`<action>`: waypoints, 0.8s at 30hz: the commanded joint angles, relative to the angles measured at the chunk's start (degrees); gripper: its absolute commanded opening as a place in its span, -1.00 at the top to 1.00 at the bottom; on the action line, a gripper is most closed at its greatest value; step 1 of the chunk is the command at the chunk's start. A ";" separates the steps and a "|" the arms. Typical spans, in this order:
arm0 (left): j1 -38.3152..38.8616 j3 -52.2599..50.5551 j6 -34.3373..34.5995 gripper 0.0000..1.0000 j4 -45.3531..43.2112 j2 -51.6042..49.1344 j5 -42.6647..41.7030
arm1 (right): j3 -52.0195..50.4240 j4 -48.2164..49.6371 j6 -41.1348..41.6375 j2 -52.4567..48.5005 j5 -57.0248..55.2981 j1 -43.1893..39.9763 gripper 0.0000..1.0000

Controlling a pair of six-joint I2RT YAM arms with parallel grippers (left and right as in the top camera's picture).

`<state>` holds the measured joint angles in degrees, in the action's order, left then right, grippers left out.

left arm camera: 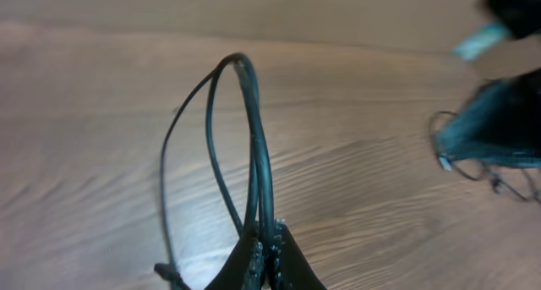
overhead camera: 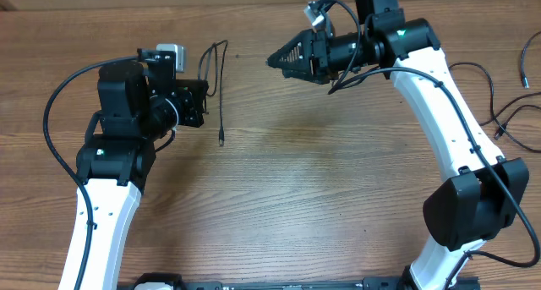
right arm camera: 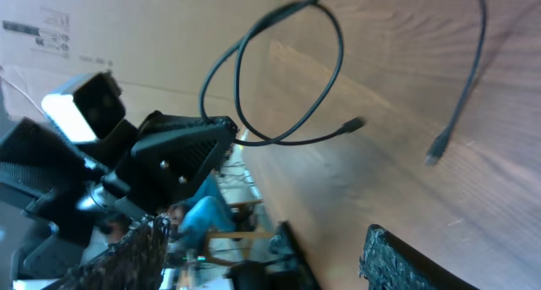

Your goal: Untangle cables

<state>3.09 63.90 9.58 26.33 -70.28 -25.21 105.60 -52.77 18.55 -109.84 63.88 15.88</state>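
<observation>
We see a brown wood-grain tabletop (overhead camera: 279,180). Above it our right end effector (overhead camera: 272,60) hangs with its fingers spread, holding nothing. Our left end effector (left arm camera: 269,260) is clenched on the thin black looped cables (left arm camera: 245,112), which lie between the two.

Overhead top-down; wrist views close, sharing cable (left arm camera: 256,146)

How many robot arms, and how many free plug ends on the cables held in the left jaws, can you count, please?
Robot arms: 2, the left arm and the right arm.
Free plug ends on the cables: 2.
Total: 4.
</observation>
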 commanded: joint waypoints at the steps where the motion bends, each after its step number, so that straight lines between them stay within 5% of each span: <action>1: -0.48 0.72 -5.20 0.92 -2.47 0.76 -9.03 | 0.87 1.64 8.35 1.40 1.16 1.03 -0.47; 10: -0.44 0.72 -8.66 0.91 -3.34 0.74 -14.71 | 0.87 9.44 19.98 1.40 1.14 2.82 -0.49; 16: -0.42 0.72 -8.72 0.92 -4.61 0.70 -15.17 | 0.87 10.62 20.70 1.40 -0.24 4.79 -0.43; 24: -0.39 0.72 -0.52 0.91 -6.51 0.66 -15.34 | 0.87 10.71 20.44 1.40 -9.01 8.35 -0.33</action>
<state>2.94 63.92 4.80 20.47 -70.28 -39.07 105.60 -42.48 38.79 -109.84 60.29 23.09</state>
